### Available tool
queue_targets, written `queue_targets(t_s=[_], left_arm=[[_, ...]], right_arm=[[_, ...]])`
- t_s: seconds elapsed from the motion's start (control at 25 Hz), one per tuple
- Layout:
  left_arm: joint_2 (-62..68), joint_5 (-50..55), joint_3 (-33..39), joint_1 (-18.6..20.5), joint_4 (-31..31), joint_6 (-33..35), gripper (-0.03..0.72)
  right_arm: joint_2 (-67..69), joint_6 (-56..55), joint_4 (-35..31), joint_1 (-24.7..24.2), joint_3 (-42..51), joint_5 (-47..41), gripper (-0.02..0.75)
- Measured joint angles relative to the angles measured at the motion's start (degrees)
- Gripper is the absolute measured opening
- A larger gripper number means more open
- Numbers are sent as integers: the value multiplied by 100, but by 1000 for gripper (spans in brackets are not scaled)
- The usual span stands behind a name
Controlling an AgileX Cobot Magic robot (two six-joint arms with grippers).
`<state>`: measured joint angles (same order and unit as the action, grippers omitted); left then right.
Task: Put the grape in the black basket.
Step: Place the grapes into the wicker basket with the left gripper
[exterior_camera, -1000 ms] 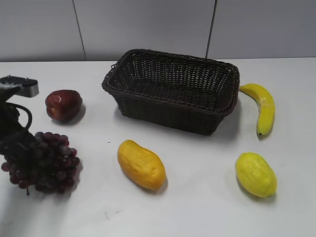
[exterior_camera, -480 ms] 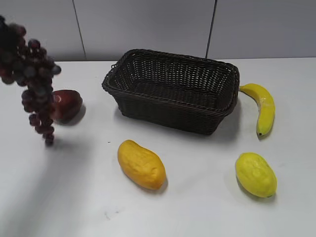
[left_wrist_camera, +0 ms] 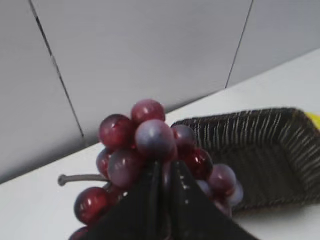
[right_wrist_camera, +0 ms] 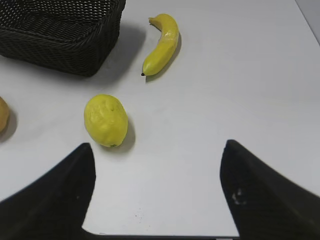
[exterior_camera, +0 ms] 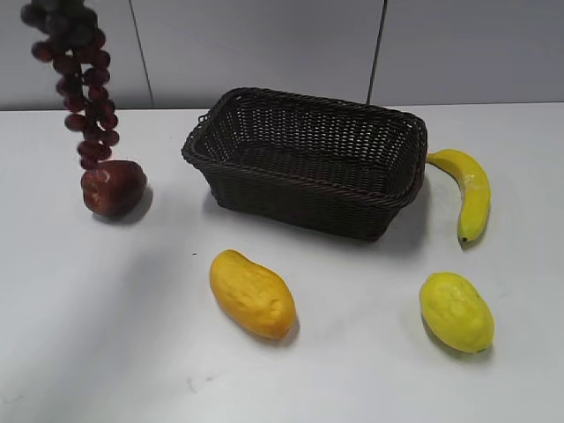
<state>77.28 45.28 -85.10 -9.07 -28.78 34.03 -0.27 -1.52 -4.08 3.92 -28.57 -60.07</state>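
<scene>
The grape [exterior_camera: 81, 84] hangs in the air at the upper left of the exterior view, a long dangling bunch whose lowest berries sit just above the apple [exterior_camera: 113, 187] as seen from that camera; its top runs out of the picture. In the left wrist view the left gripper [left_wrist_camera: 164, 187] has its jaws clenched on the grape [left_wrist_camera: 150, 145], the two dark fingers [left_wrist_camera: 137, 210] pressed together beneath the cluster, with the short stem [left_wrist_camera: 80, 177] poking out to the left. Behind the berries the basket [left_wrist_camera: 260, 150] shows, lower and to the right. In the exterior view the basket [exterior_camera: 308, 159] stands on the white tabletop [exterior_camera: 352, 370], well apart from the hanging bunch. A banana [exterior_camera: 469, 189] lies just beside its right end, a mango [exterior_camera: 252, 293] lies in front of it, and a lemon-yellow fruit [exterior_camera: 456, 310] lies at the front right. The right gripper [right_wrist_camera: 157, 200] hovers over the tabletop with its jaws released and spread wide, holding nothing, the yellow fruit [right_wrist_camera: 105, 120] and banana [right_wrist_camera: 162, 42] ahead of it.
</scene>
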Motion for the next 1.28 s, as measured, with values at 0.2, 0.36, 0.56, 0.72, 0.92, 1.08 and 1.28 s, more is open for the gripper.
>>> queue_targets(t_s=[0.2, 0.36, 0.56, 0.72, 0.92, 1.08, 1.28], left_arm=[[192, -373, -22, -13, -1383, 834, 0], [491, -550, -22, -295, -2013, 1604, 0], [978, -1399, -22, -950, -2151, 1990, 0], [1450, -2465, -22, -1441, -2163, 2040, -1], [2027, -3037, -22, -1833, -2174, 2047, 0], [2468, -3086, -22, -1963, -2196, 2051, -1], [3010, -3097, -22, -1987, -2198, 2051, -1]], right_arm=[[0, 0, 0, 0, 0, 0, 590], [0, 0, 0, 0, 0, 0, 590], [0, 0, 0, 0, 0, 0, 590], [0, 0, 0, 0, 0, 0, 590], [0, 0, 0, 0, 0, 0, 590], [0, 0, 0, 0, 0, 0, 590], [0, 0, 0, 0, 0, 0, 590]])
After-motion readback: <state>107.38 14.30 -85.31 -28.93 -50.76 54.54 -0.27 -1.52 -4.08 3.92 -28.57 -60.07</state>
